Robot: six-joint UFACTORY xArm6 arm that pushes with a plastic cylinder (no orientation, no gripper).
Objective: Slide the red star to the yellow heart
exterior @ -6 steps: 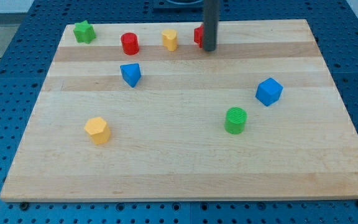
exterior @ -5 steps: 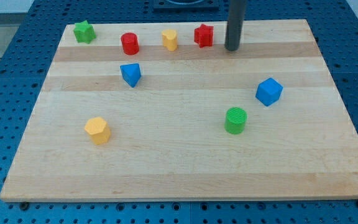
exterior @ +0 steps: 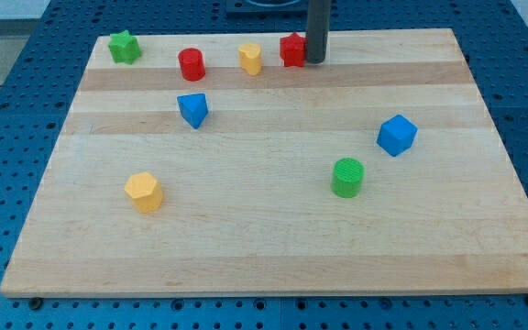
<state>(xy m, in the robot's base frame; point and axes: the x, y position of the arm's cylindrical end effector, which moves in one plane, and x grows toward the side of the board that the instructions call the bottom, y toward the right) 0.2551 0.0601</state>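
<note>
My tip (exterior: 316, 61) touching red star (exterior: 292, 50), yellow heart (exterior: 251, 59) near

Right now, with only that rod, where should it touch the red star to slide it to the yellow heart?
There is no claw, so I push. My tip sits against the red star on its right side in the view. The yellow heart lies just to the star's left, so pushing leftward from there looks right.

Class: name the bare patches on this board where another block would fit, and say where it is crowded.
Free: the wide bottom strip below the yellow hexagon and green cylinder; the middle between blue triangle and blue cube. Crowded: top edge, where my tip touches the red star beside the yellow heart.
</note>
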